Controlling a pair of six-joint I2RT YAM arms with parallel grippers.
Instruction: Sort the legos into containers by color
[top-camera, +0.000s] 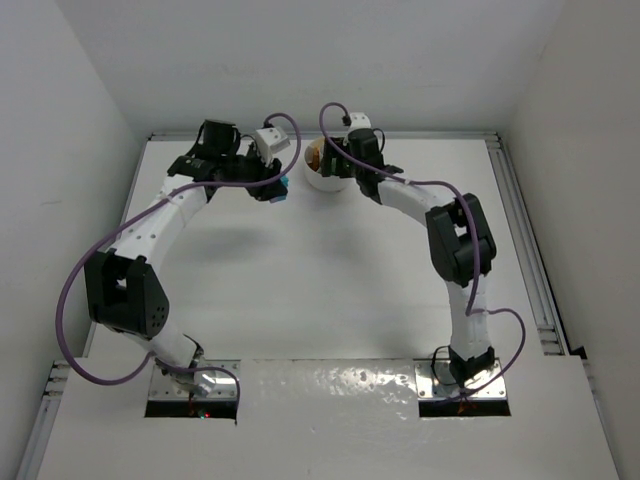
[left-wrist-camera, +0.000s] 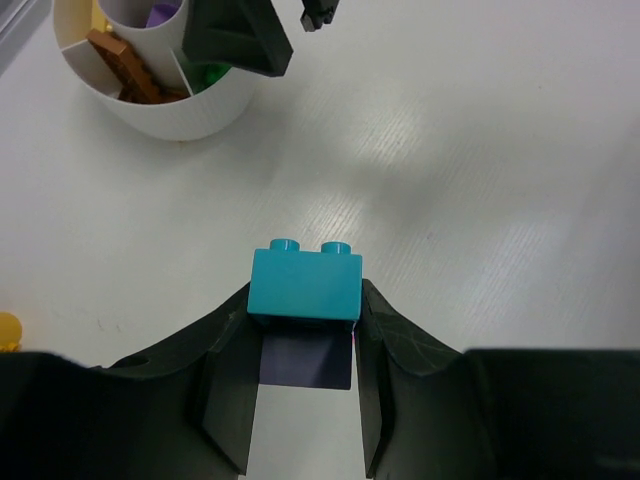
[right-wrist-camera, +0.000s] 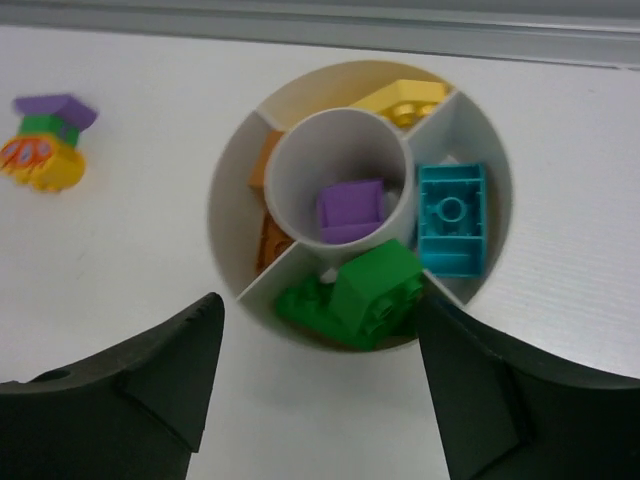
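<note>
White tabletop (top-camera: 320, 290), walled in white, fills every view. A teal lego (left-wrist-camera: 305, 285) joined to a dark purple one is clamped by its sides between the closed fingers of the left gripper (left-wrist-camera: 305, 330). It appears to be lifted off the surface, though this is hard to confirm, just left of the dish (left-wrist-camera: 190, 115) at the far middle. Delivery is judged to be in hand. The wedge where another teal brick (right-wrist-camera: 450, 220) lies must be reached and the grip released there. The right gripper (right-wrist-camera: 322, 310), spread wide and empty, hangs over the dish and may need to be cleared first. A small stack of bricks (right-wrist-camera: 45, 140) lies unsorted, apart from the dish.
</note>
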